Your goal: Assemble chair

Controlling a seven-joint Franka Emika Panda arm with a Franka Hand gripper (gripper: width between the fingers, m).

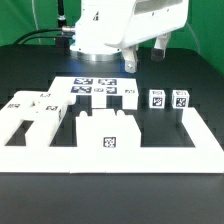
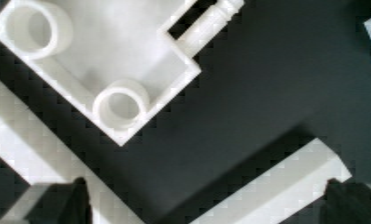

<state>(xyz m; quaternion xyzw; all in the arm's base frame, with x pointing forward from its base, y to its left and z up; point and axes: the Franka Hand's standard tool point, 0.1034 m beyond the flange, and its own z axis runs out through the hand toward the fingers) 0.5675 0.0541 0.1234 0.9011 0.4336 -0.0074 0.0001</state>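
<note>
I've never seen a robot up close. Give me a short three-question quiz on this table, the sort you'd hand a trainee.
1. True or false: the gripper is holding a white chair piece.
2. At the exterior view's right of the marker board, the two tagged posts are: A) upright, side by side with a gap between them; B) stacked one on the other; C) lying flat, end to end.
3. In the wrist view, how many round rings show on the flat slab?

Key: 1 false, the jaws are open with nothing between them; 2 A; 3 two.
</note>
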